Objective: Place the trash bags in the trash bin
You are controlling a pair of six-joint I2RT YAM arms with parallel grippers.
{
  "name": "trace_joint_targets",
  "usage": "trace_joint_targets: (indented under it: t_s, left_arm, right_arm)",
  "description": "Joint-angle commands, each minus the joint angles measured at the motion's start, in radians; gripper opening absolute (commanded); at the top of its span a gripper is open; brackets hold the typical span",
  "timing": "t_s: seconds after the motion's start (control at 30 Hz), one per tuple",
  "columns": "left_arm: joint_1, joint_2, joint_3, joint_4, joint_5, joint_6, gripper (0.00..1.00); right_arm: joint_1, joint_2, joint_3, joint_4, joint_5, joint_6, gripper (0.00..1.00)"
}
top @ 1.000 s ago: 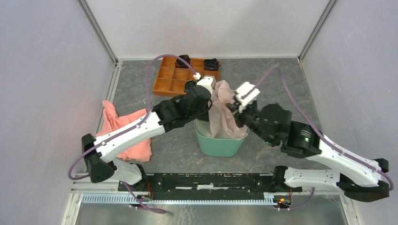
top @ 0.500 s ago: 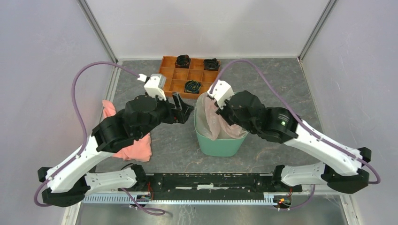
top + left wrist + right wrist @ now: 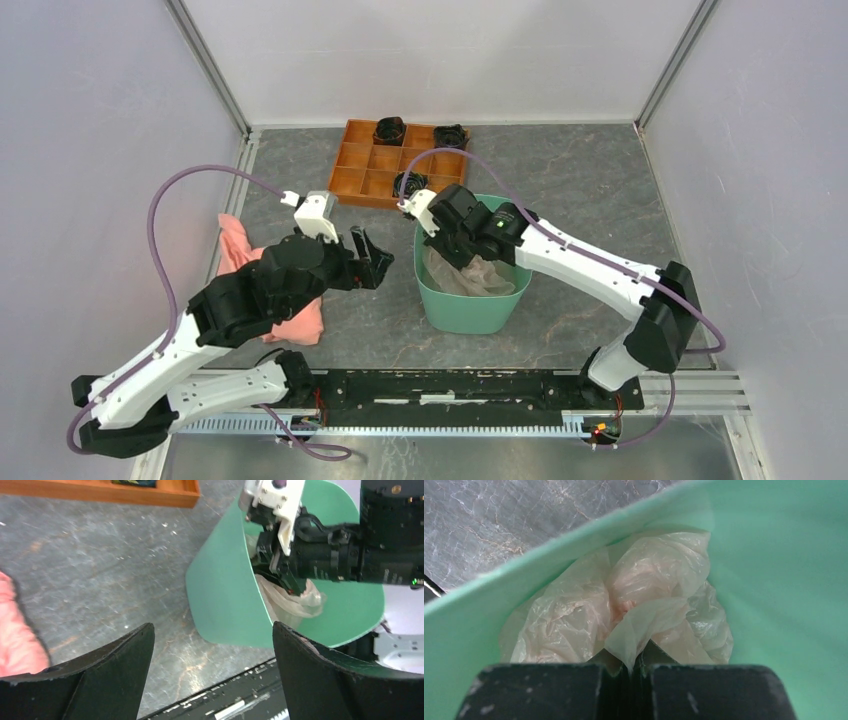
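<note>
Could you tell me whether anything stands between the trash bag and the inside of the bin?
Nothing visible does. The right gripper is shut on a fold of the trash bag, which sits inside the trash bin; the left gripper is open beside it.

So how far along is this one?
Done: the trash bag lies crumpled inside the trash bin. In hand: the right gripper is shut on a fold of it. Left: let go and withdraw; the left gripper hangs open beside the bin.
</note>
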Motion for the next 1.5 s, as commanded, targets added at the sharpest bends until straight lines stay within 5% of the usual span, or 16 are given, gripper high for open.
trace_joint_targets:
  t_s: [0.0, 0.2, 0.3, 0.7, 0.9, 1.17, 1.47]
  left_arm:
    - [-0.002, -0.039, -0.065, 0.172, 0.139, -0.072, 0.93]
    - [-0.002, 0.001, -0.061, 0.364, 0.304, -0.084, 0.94]
    - [-0.002, 0.061, -0.022, 0.395, 0.322, -0.063, 0.94]
    - [-0.002, 0.186, -0.027, 0.546, 0.429, -0.046, 0.90]
    - [-0.002, 0.130, -0.078, 0.576, 0.382, 0.121, 0.82]
    - [-0.002, 0.216, 0.012, 0.459, 0.318, 0.447, 0.92]
    - [-0.002, 0.356, 0.108, 0.447, 0.314, 0.489, 0.55]
  right_arm:
    - [-0.007, -0.057, 0.047, 0.016, -0.020, 0.017, 0.00]
    - [-0.008, -0.227, 0.045, 0.026, -0.040, 0.067, 0.03]
    - [-0.009, -0.278, 0.045, 0.023, -0.074, 0.071, 0.12]
    - [-0.011, -0.393, 0.055, 0.058, -0.110, 0.058, 0.17]
    - [-0.018, -0.424, 0.085, 0.078, -0.122, 0.089, 0.15]
    - [-0.020, -0.435, 0.094, 0.079, -0.158, 0.087, 0.11]
    - [-0.019, -0.438, 0.085, 0.074, -0.166, 0.090, 0.10]
